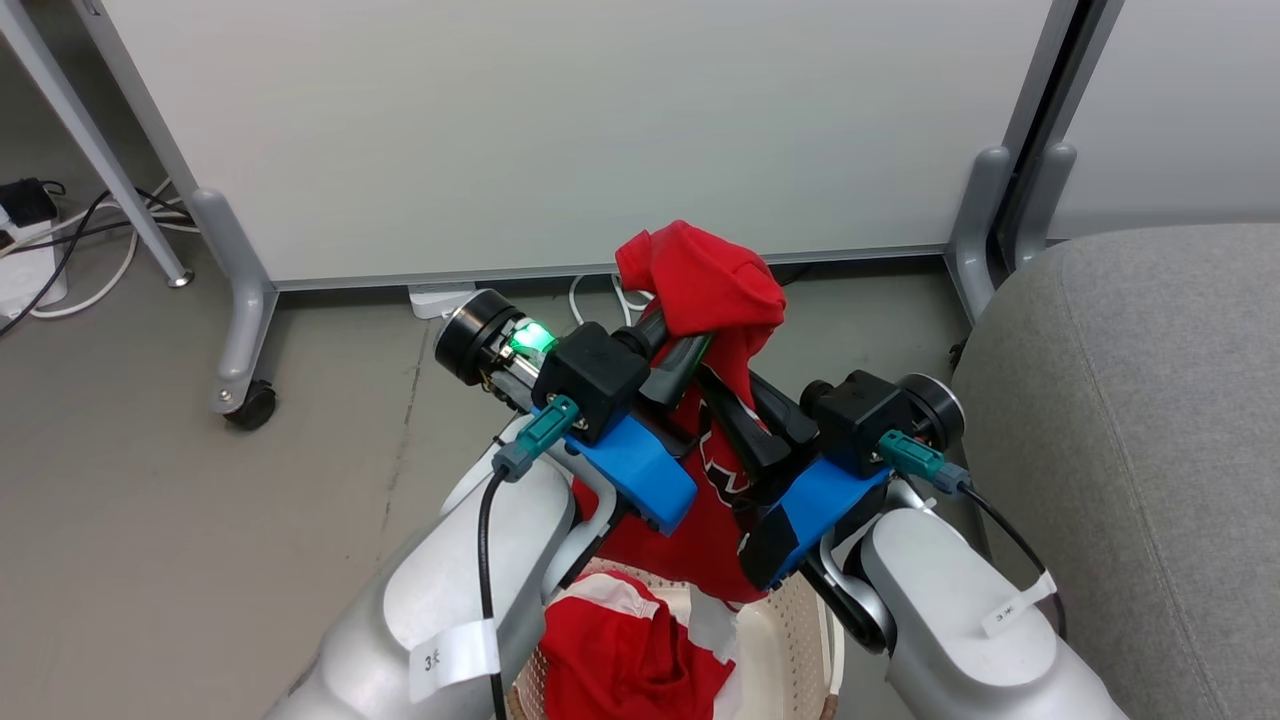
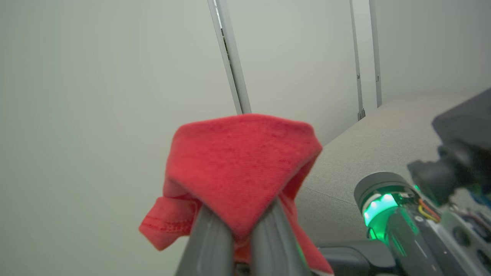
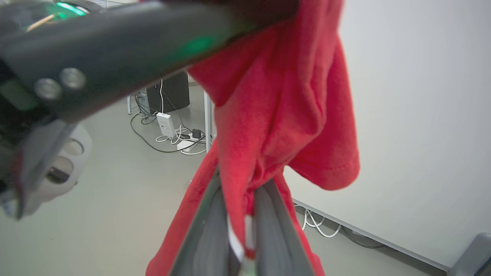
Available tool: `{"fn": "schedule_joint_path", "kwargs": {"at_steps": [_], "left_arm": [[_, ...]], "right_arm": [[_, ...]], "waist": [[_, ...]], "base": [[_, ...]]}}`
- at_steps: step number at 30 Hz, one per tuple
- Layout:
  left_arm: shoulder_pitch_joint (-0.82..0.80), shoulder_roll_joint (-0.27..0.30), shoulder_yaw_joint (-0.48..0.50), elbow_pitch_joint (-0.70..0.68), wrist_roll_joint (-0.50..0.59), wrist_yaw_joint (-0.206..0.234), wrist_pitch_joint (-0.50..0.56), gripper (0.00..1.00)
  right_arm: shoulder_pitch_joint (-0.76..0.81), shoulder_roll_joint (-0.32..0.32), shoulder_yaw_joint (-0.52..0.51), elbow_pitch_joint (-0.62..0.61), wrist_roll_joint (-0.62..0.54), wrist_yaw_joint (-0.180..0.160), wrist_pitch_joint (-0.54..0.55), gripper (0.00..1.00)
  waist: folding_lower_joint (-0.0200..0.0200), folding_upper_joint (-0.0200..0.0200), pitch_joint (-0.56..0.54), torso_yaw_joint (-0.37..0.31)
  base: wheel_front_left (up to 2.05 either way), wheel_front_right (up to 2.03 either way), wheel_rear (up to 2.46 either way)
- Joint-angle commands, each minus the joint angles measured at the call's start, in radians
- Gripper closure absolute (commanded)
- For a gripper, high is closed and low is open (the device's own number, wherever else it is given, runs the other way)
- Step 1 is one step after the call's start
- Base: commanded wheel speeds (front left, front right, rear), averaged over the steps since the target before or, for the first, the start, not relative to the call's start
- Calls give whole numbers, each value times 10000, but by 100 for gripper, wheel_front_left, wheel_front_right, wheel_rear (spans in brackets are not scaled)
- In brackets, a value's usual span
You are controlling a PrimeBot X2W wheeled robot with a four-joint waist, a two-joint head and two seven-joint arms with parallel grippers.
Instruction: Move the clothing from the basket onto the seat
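Open floor [image 1: 200, 520] at left, panel [image 1: 560, 130] behind. Left end effector [image 1: 690, 350] clenched on top fold of garment [image 1: 710, 280], which hangs above basket [image 1: 795, 640]. Right end effector [image 1: 725, 385] grips the same garment lower down, just beside the left one. Other garment [image 1: 620, 650] lies in basket. Seat [image 1: 1130, 450] edge near at right.
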Motion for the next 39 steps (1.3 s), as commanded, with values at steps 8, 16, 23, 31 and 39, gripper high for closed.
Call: {"fn": "schedule_joint_path", "kwargs": {"at_steps": [8,16,23,31,39], "left_arm": [[-139,34,-97,152,-155,-72,-52,73],[-174,-4,-137,376,-235,-73,-50,0],[12,25,-56,382,-114,-73,-50,0],[244,49,14,120,95,-65,-50,0],[525,81,-71,-249,334,-68,-50,0]], "right_arm": [[-21,5,-68,-55,3,1,-36,100],[21,5,-103,-97,76,1,-36,100],[58,4,-431,-161,198,1,-36,100],[176,1,-1202,-316,35,1,-36,100],[239,-19,-1935,-549,-517,1,-38,100]], "waist": [[0,0,50,-24],[0,0,83,-38],[0,0,147,-47],[0,0,457,-335],[0,0,788,-1129]], "base": [[0,0,0],[0,0,0],[0,0,0],[0,0,0],[0,0,0]]}}
